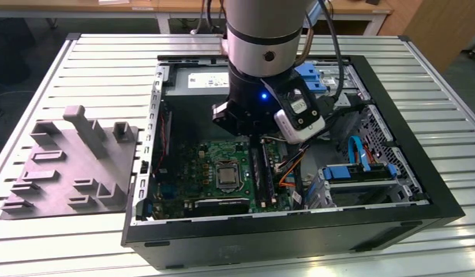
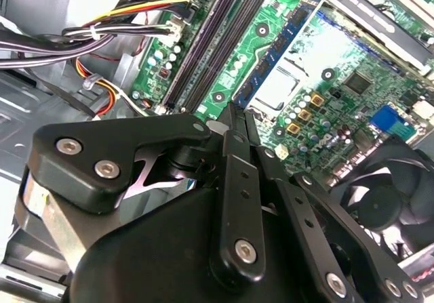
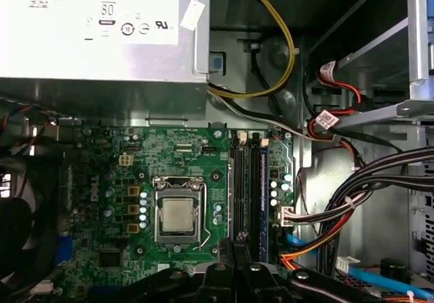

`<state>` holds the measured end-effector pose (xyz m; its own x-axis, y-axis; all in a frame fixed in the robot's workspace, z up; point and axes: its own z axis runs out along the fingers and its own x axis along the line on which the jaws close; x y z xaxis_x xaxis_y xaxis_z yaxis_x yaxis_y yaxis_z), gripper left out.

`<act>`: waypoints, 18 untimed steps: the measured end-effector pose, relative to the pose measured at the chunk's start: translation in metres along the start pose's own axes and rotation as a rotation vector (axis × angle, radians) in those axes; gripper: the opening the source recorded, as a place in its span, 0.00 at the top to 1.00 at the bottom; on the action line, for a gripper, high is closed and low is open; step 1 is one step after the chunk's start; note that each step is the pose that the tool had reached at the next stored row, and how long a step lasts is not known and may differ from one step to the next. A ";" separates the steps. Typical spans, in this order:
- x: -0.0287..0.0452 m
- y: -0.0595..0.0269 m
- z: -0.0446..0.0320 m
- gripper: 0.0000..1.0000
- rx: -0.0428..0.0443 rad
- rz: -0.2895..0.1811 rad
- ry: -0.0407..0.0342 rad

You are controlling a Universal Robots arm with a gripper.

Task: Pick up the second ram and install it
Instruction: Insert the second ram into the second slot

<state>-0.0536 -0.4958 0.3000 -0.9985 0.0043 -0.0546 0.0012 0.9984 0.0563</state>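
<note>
Gripper (image 2: 239, 113) pinched nearly shut on second ram (image 2: 278, 47), hanging over slot strips (image 2: 210, 45), exterior view's right of processor socket (image 1: 224, 175); judged best kept parallel to its slot, pressed evenly both ends.

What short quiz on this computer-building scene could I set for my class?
1. True or false: the gripper hangs outside the computer case.
2. Pick one. What lies to the exterior view's left of the case? A: a grey tray. B: a keyboard. C: a screen.
3. Short answer: what colour is the circuit board that carries the square silver socket?

Key
1. False: it is down inside the case, above the board.
2. A.
3. Green.
</note>
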 end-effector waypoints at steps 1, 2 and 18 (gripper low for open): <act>-0.0007 -0.0001 0.0013 0.88 -0.0003 0.000 0.0000; -0.0014 -0.0001 0.0026 0.88 -0.0003 0.000 0.0000; -0.0089 -0.0014 0.0249 0.88 -0.0097 0.002 -0.0001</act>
<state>-0.0433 -0.4958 0.2757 -0.9985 0.0062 -0.0545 0.0026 0.9978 0.0661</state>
